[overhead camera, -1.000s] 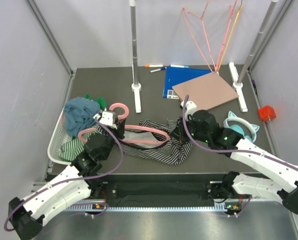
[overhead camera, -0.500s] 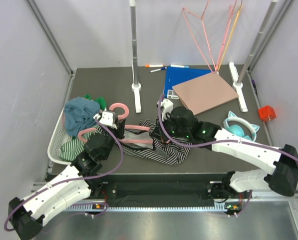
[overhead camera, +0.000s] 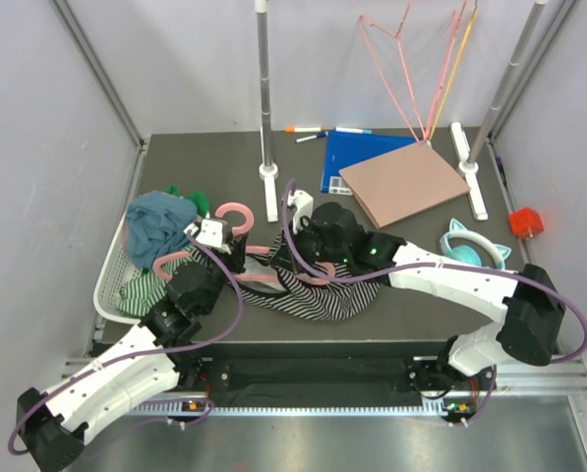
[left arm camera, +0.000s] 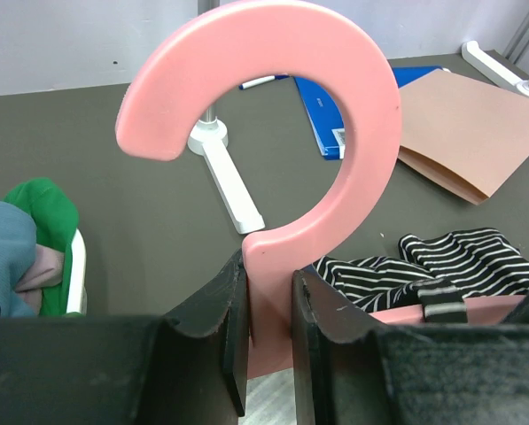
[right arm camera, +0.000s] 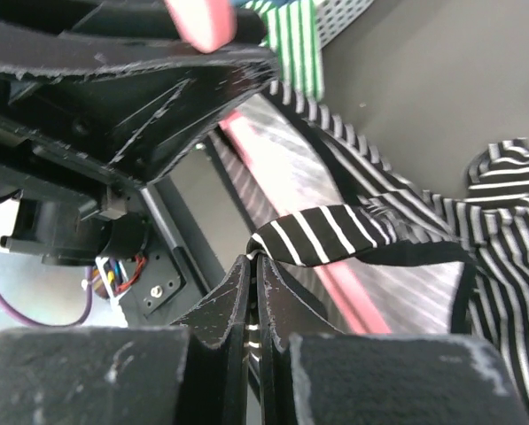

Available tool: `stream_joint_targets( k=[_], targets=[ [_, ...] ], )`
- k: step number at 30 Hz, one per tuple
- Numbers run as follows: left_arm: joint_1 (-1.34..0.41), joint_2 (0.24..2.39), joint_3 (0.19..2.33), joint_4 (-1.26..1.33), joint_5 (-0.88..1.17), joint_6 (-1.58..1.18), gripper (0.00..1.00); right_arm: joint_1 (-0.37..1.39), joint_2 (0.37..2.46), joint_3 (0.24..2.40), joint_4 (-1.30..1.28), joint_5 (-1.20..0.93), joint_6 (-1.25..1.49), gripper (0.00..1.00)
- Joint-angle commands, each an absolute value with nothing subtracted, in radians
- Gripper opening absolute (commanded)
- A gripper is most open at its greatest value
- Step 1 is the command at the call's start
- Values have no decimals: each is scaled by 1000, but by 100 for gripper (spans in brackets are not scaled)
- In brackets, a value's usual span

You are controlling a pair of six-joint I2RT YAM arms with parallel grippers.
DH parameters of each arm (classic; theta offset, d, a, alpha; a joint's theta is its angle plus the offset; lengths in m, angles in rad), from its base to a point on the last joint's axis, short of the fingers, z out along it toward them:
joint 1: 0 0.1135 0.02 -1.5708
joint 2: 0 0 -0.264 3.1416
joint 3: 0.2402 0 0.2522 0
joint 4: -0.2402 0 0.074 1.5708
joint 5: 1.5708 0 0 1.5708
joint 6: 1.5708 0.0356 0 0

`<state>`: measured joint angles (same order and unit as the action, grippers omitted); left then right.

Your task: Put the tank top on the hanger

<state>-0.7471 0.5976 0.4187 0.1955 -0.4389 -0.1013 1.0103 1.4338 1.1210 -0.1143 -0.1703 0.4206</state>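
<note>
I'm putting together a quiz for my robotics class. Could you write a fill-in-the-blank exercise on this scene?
1. The left pincer grips the pink hanger just below its curved ____.
2. The right pincer is shut on the tank top, striped black and ____.
3. The tan board lies partly on a ____ folder.
Missing words: hook, white, blue.

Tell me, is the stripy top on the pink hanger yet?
Not yet. Done: the left jaws grip the hanger below its hook. In hand: the right jaws pinch a strap of the tank top, drawn across the hanger's arm. Left: getting the other shoulder onto its arm; most of it lies on the table.
</note>
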Motion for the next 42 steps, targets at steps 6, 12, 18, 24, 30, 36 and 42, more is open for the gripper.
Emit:
stream_joint_targets(
  k=[6,12,18,24,30,36,42],
  targets=[
    [-747,594,414,282,-446,-98,0,1103,1462,1170,-57,-235,400,0],
    [-747,588,407,291,-443,-95,0,1103,1460,1164,-89,-233,399,16],
    [-747,572,403,296,-420,-95,0,1112,1316,1101,-130,-242,361,66],
    [-747,549,400,295,-385,-94,0,1111,1143,1062,-285,-129,285,75],
    [-747,531,393,311,-275,-80,0,1101,1095,1034,-370,158,221,80],
    [-747,503,373,340,-129,-58,0,1100,1152,989,-313,135,115,78],
    [-747,482,360,357,-84,-52,0,1101,1166,962,-302,91,94,65]
  ],
)
